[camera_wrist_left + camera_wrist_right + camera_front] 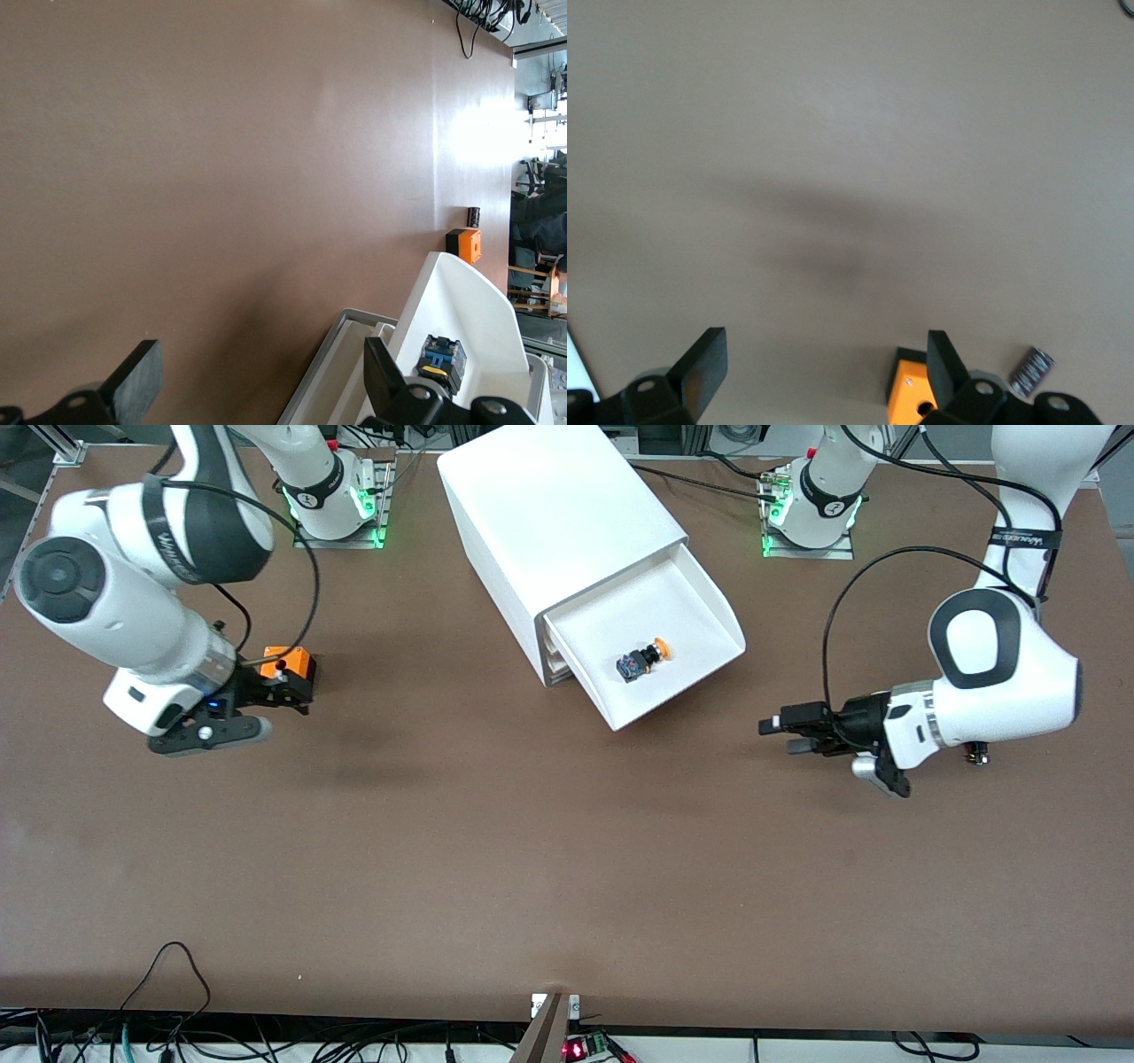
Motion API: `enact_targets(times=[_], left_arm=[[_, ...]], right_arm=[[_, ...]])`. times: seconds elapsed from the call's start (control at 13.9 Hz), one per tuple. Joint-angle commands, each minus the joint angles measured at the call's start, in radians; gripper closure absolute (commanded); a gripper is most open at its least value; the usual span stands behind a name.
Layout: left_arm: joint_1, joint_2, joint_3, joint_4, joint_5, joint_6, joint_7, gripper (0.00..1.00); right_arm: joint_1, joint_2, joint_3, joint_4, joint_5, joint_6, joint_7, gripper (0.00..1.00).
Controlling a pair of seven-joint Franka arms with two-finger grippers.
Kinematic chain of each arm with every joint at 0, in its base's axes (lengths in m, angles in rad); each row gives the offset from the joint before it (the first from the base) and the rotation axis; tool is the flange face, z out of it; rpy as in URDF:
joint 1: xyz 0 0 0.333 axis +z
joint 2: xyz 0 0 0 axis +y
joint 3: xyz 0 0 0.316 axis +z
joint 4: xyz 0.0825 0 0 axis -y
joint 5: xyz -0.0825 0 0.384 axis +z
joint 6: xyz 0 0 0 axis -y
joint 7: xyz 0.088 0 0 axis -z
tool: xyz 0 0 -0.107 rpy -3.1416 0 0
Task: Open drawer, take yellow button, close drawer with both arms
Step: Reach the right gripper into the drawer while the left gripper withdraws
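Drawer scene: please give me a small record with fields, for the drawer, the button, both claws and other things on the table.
drawer: top drawer of the white cabinet, pulled out
button: lies in the open drawer, orange cap toward the left arm's end of the table
left claw: open, empty, over bare table toward the left arm's end, apart from the drawer
right claw: open, empty, beside the orange cube
other: small black part beside the cube
table: brown

A robotics lab: bolted arm bases (337, 509), cables (177, 1036) along the table (532, 868)
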Motion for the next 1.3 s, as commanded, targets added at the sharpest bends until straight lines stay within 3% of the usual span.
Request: enact_targets(times=[0.0,0.07,0.14,0.22,0.36,0.65,0.94,1.23], left_arm=[[-0.003,-0.057,-0.004,-0.016,0.019,0.015,-0.013,0.00],[-0.003,-0.078,0.002,0.015,0.065,0.010,-0.018,0.00],[-0.003,-0.098,0.004,0.048,0.217,0.010,-0.018,0.00],[-0.003,-0.121,0.004,0.097,0.362,0.015,-0.022,0.00],[-0.008,-0.164,0.005,0.162,0.526,0.019,-0.024,0.00],[-0.009,-0.222,0.086,0.205,0.530,-0.092,-0.027,0.00],[-0.017,-0.256,0.102,0.314,0.626,-0.293,-0.233,0.00],[-0.022,-0.267,0.090,0.372,0.668,-0.407,-0.400,0.00]], right_arm=[[0.061,0.076,-0.006,0.106,0.111,-0.011,-0.006,0.00],[0.084,0.093,-0.006,0.121,0.168,-0.009,-0.013,0.00],[0.113,0.110,-0.006,0.144,0.202,0.004,-0.039,0.00],[0.143,0.133,-0.006,0.168,0.199,0.017,-0.082,0.00],[0.219,0.159,-0.007,0.215,0.190,0.017,-0.136,0.00],[0.349,0.187,-0.006,0.291,0.168,0.040,-0.139,0.00],[0.412,0.289,-0.007,0.500,0.137,0.073,-0.211,0.00],[0.502,0.394,-0.006,0.577,0.130,0.115,-0.307,0.00]])
